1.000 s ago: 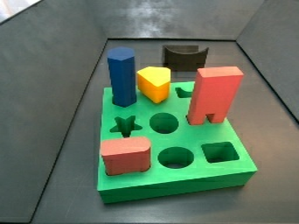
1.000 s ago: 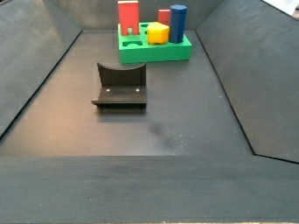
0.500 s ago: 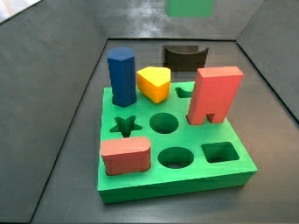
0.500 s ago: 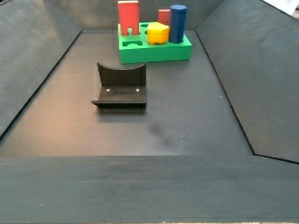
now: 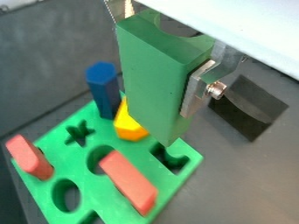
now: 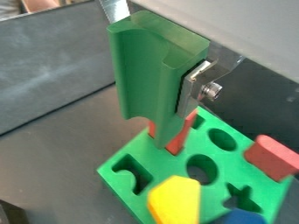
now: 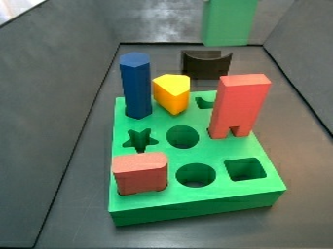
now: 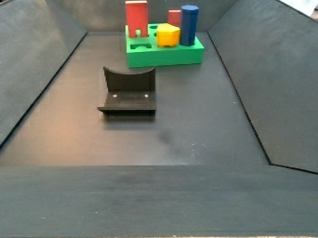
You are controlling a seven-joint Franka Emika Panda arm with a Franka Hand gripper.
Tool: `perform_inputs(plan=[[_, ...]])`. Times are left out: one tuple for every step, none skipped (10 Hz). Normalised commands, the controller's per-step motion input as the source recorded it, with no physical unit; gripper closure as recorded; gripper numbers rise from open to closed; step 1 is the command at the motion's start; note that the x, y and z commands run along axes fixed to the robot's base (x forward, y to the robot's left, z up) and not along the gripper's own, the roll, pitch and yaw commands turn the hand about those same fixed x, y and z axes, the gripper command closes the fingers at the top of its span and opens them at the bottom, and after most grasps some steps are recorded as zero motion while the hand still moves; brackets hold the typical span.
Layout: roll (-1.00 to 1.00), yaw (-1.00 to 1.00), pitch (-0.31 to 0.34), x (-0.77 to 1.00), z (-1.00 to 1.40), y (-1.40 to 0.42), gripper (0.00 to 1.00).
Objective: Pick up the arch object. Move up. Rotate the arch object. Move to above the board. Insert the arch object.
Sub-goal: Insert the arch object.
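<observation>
Dark bin floor, gripper (image 5: 163, 74) clamped on arch object (image 5: 152, 83), seemingly above board (image 5: 70, 166).

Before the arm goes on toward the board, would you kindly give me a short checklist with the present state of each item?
1. Pincer holds the arch object: ok; the silver fingers clamp it in both wrist views.
2. Arch object lifted clear of the floor: ok; it hangs high at the top of a side view.
3. Arch object above the board: ok by the wrist views, though exact alignment cannot be told.
4. An open hole to receive it: ok; an unfilled cut-out shows below the piece.
5. Red block, blue block and yellow block clear of the descent: cannot tell.
</observation>
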Motion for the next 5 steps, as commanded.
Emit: perform_inputs(plan=[[0.15,0.17,-0.113,0.73,-0.19,0.13,1.00],[0.20,0.25,-0.143,0.59,-0.18,0.03,1.00],[0.29,0.34,-0.099,0.46,-0.22,0.00,1.00],[0.32,0.09,0.000,0.31,-0.50,-0.07,1.00],[0.08,-0.34,0.167,0.53,-0.75,0.00,1.00]])
